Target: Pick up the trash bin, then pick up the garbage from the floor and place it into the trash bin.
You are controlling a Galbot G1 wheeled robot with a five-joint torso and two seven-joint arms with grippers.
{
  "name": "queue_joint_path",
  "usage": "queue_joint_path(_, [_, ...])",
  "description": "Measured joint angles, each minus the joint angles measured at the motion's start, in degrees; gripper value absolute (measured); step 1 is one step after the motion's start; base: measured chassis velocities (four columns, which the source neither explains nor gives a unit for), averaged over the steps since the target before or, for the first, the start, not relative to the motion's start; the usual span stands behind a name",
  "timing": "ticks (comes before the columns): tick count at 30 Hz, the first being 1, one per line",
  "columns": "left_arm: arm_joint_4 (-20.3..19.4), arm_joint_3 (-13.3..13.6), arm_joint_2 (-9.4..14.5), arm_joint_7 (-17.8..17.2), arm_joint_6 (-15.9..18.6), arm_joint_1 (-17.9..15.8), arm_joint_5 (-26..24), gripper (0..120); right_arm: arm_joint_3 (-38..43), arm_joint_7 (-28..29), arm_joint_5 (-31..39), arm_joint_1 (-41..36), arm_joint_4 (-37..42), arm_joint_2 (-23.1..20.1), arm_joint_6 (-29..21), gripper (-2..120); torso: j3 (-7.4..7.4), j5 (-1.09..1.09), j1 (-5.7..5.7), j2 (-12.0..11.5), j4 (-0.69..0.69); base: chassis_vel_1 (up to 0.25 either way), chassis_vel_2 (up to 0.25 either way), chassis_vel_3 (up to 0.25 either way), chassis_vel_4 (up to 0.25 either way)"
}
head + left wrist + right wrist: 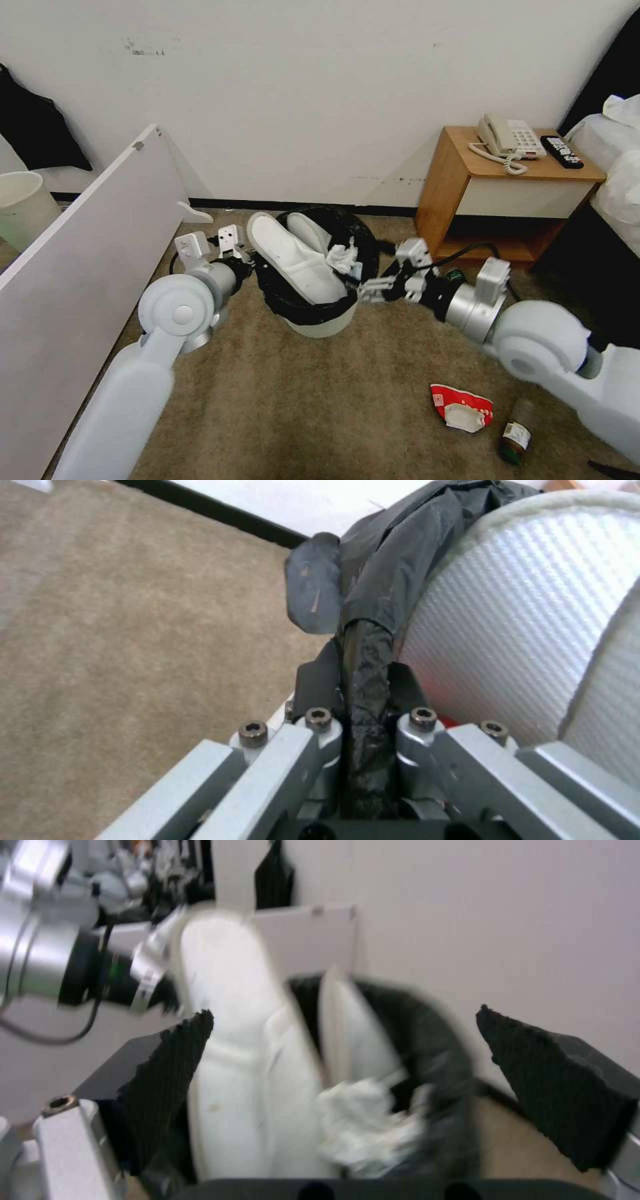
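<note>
Trash bin white w/ black liner; slippers white; wrapper red-white; carpet tan.

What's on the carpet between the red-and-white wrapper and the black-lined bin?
Nothing: in the head view, bare carpet runs from the wrapper to the trash bin.

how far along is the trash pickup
Not done yet: the left gripper grips the trash bin by its rim, and two white slippers and a crumpled tissue are inside. In hand: nothing, the right gripper is open beside the bin. Left: red-white wrapper and bottle on the carpet.
</note>
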Motion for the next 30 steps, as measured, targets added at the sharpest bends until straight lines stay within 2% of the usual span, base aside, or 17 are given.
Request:
queue_joint_path(9, [1.31,-2.24,-0.07,0.2,-0.48,0.16,0.5,4,11.96,0.63,1.41,-6.44,-0.53,-1.73,0.09,100,0.0,0.0,0.0,0.0,-0.01,0.0,0.0,0.0,0.0])
queue_joint_path(14, [1.34,-2.48,-0.04,0.23,-0.52,-0.07,0.47,4,14.16,1.8,1.19,-9.43,-1.01,-2.93,-0.96,100,0.0,0.0,0.0,0.0,-0.01,0.0,0.0,0.0,0.0])
queue_joint_path(18, [1.25,-2.51,0.07,0.18,-0.53,-0.4,0.35,4,14.32,4.51,0.87,-11.14,-1.69,-3.45,-3.64,100,0.0,0.01,0.0,0.0,-0.01,0.0,0.0,0.0,0.0])
queue_joint_path(21, [1.01,-2.68,0.25,0.16,-0.53,-0.45,0.18,4,14.31,8.78,0.91,-13.22,-2.34,-4.15,-10.84,100,0.0,0.01,0.0,0.0,0.0,0.0,0.0,0.0,0.0])
queue_joint_path(22, [1.01,-2.68,0.25,0.16,-0.53,-0.45,0.18,4,14.31,8.78,0.91,-13.22,-2.34,-4.15,-10.84,100,0.0,0.01,0.0,0.0,0.0,0.0,0.0,0.0,0.0])
queue_joint_path(25, [1.01,-2.81,0.44,0.15,-0.53,-0.44,0.11,4,14.27,16.55,5.18,-14.84,-1.02,-4.73,-23.3,100,0.0,0.0,0.0,0.0,-0.01,0.0,0.0,0.0,0.0])
queue_joint_path(26, [1.01,-2.81,0.44,0.15,-0.53,-0.44,0.11,4,14.27,16.55,5.18,-14.84,-1.02,-4.73,-23.3,100,0.0,0.0,0.0,0.0,-0.01,0.0,0.0,0.0,0.0])
queue_joint_path(28, [1.06,-2.82,0.45,0.16,-0.53,-0.53,0.06,4,13.8,18.2,6.71,-15.56,-0.65,-4.74,-27.88,100,0.0,0.0,0.0,0.0,0.0,0.0,0.0,0.0,0.0])
queue_joint_path(30, [1.12,-2.82,0.45,0.17,-0.53,-0.58,0.04,4,13.41,18.34,6.84,-15.65,-0.62,-4.74,-29.13,100,0.0,0.0,0.0,0.0,0.0,0.0,0.0,0.0,0.0])
